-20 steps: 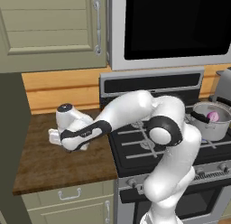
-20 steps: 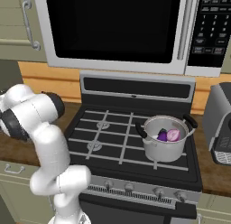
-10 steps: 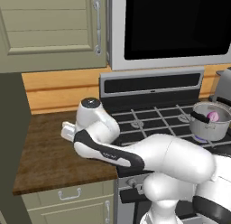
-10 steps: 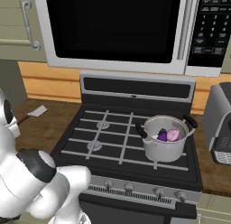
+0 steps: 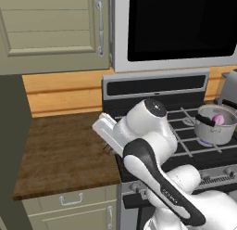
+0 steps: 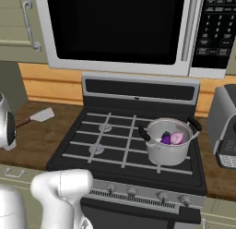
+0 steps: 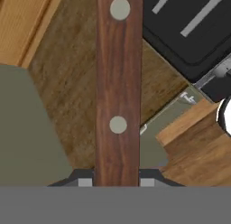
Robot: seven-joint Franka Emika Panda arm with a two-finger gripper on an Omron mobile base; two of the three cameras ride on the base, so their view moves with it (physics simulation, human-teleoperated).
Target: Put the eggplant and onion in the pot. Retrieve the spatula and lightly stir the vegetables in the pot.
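In the hand view my gripper (image 7: 116,181) is shut on the spatula's reddish-brown wooden handle (image 7: 118,83), which runs straight up between the two fingertips and has two pale rivets. In the right base view the spatula (image 6: 43,115) shows its light grey blade over the wooden counter left of the stove, with the handle leading back to my arm at the frame's left edge. The steel pot (image 6: 162,152) stands on the front right burner. It holds the dark purple eggplant (image 6: 165,139) and the pink onion (image 6: 177,138). The pot (image 5: 210,131) and onion (image 5: 217,118) also appear at the right of the left base view.
The black stove (image 6: 115,145) has bare grates to the left of the pot. A microwave (image 6: 124,29) hangs above it. A grey appliance (image 6: 226,131) stands on the counter to the right. The wooden counter (image 5: 60,150) lies left of the stove, under a cabinet door (image 5: 51,29).
My arm has swung round and now looms large in front of the left base camera. The gripper stays shut, and the spatula blade has shifted slightly to the right over the counter.
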